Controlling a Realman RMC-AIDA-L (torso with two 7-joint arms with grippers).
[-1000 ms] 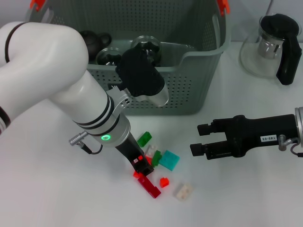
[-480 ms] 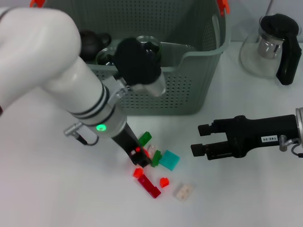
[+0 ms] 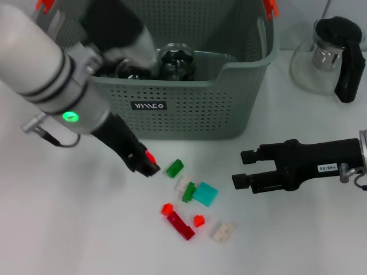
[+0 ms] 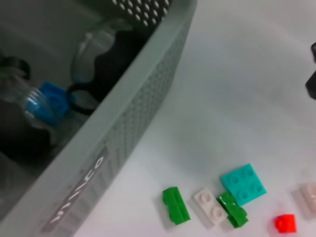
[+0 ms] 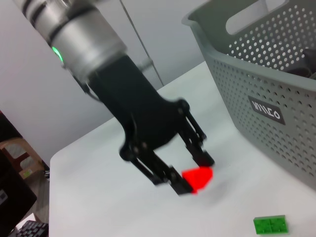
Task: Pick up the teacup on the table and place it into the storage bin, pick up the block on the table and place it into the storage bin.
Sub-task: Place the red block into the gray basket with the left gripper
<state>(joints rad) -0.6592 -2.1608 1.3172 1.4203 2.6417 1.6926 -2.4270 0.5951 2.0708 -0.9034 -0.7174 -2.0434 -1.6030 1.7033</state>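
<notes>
1 red block (image 5: 198, 178) pinched between the left gripper (image 3: 148, 166) fingertips, just above the table (image 3: 86, 240) before the storage bin (image 3: 229, 109). I'd lift clear of the rim before releasing. Right gripper (image 3: 243, 169) open, idle.

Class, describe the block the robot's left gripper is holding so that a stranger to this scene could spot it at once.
Start at the storage bin with the small black label. Just below its front wall, left of the loose blocks on the table, hangs the left gripper. The small red block pinched between its fingertips is the only one lifted off the table.
</notes>
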